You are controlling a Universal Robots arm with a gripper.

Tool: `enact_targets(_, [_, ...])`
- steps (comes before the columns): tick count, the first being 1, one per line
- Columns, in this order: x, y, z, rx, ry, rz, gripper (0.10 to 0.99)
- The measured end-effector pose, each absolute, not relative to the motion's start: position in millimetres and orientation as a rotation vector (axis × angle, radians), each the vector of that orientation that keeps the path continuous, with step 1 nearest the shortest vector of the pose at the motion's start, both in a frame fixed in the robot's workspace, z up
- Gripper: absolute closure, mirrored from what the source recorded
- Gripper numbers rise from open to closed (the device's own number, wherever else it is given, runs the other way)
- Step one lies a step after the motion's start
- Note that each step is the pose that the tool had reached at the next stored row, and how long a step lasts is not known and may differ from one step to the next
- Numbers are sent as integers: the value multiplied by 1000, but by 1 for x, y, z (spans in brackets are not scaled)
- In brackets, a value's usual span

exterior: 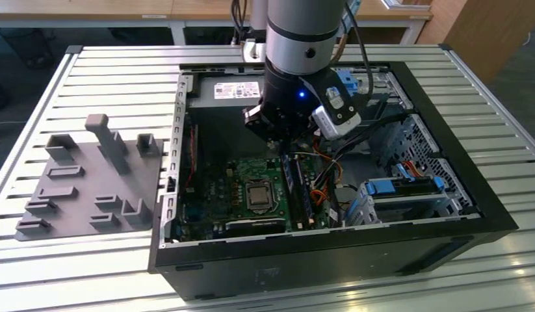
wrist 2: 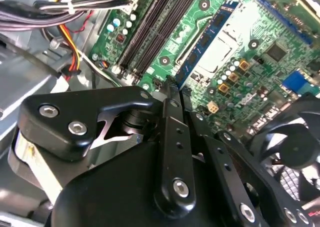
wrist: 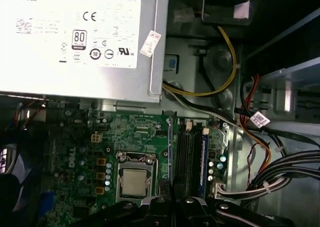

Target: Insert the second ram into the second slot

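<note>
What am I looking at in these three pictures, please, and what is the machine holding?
It is a robot arm reaching into an open computer case that lies on a slatted metal table. The exterior view is taken from off the arm. Both wrist views come from cameras riding on the arm, looking at the green motherboard. A grey fixture plate lies beside the case, on the exterior view's left. The gripper has its jaws apparently closed on the second ram, a thin blue stick standing on edge beside the processor socket. Another blue stick stands in a slot farther out.
</note>
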State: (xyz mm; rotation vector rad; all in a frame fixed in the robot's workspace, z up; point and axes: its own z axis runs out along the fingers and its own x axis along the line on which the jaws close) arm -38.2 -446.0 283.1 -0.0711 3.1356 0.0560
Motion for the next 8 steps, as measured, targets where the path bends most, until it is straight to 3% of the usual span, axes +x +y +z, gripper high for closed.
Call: enact_targets(8, [-33, -447, 275, -38, 3135, 54, 949])
